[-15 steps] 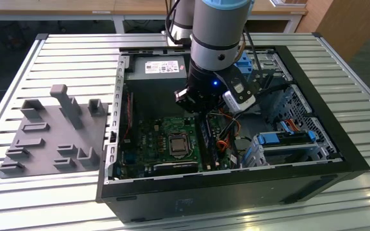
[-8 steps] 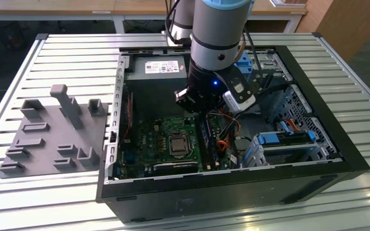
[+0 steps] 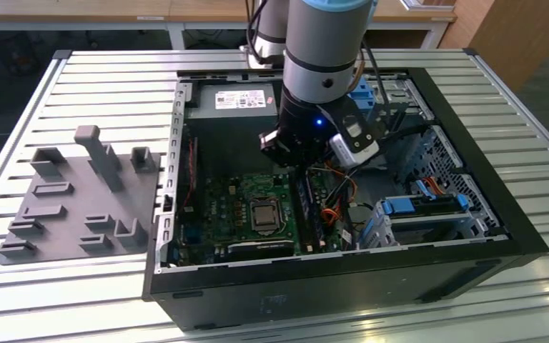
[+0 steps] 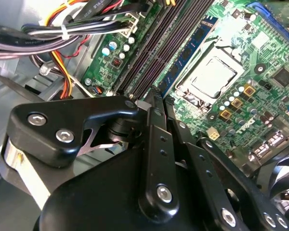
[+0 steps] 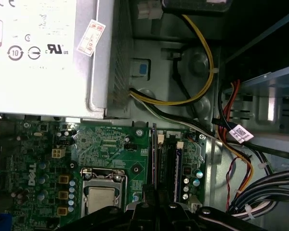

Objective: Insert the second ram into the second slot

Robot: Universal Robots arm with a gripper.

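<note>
The second ram (image 5: pixel 154 154) is a thin blue-green strip standing on edge among the memory slots (image 5: pixel 166 159), on the side nearest the CPU socket. In the second wrist view the second ram (image 4: pixel 192 48) shows its chips and runs beside the dark slots (image 4: pixel 149 53) up to my fingertips. My gripper (image 4: pixel 154 102) is shut on the strip's near part; in the first wrist view the gripper (image 5: pixel 154 204) sits over it. In the exterior view the gripper (image 3: pixel 299 163) hangs low inside the open case above the second ram (image 3: pixel 303 200). Whether the strip is seated I cannot tell.
A power supply (image 3: pixel 241 100) sits at the case's far end, and cable bundles (image 5: pixel 197 86) run beside the slots. The CPU socket (image 3: pixel 260 213) lies just left of them in the exterior view. Blue drive brackets (image 3: pixel 427 206) fill the right side. A grey fixture (image 3: pixel 79 193) stands outside the case.
</note>
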